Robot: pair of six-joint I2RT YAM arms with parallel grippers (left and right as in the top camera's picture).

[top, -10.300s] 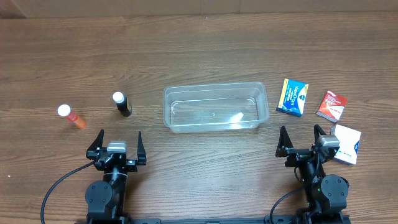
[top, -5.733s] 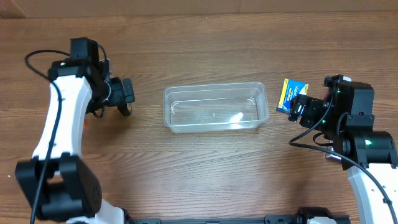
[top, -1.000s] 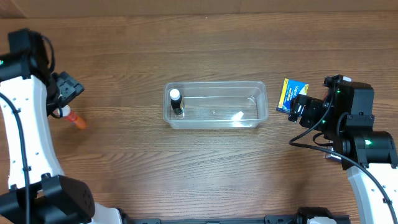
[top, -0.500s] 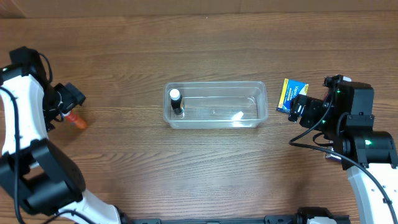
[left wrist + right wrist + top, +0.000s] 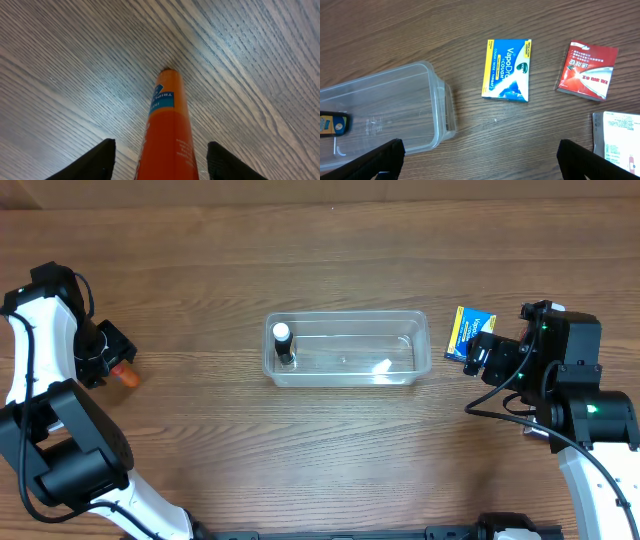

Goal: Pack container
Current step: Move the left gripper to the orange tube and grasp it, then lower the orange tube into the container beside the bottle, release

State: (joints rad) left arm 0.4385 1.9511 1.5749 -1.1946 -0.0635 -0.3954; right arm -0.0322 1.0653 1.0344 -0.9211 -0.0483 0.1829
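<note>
The container (image 5: pixel 340 350) is set rim up, long axis left to right. The left claw (image 5: pixel 161 146) is spread wide astride an orange tube (image 5: pixel 167 125); the right claw (image 5: pixel 480 150) is likewise spread.

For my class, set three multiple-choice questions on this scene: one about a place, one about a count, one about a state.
1. Where is the black bottle?
A. inside the container, at its left end
B. on the table among the boxes
C. in the right gripper

2. How many small boxes lie on the table outside the container?
A. one
B. three
C. five

3. How is the left gripper?
A. shut on the bottle
B. open, a finger on either side of the orange tube
C. shut on the tube

Answers: 1 A, it stands within the clear walls. 2 B, the right wrist view shows a blue box, a red box and a white box. 3 B, a gap shows beside each finger.
</note>
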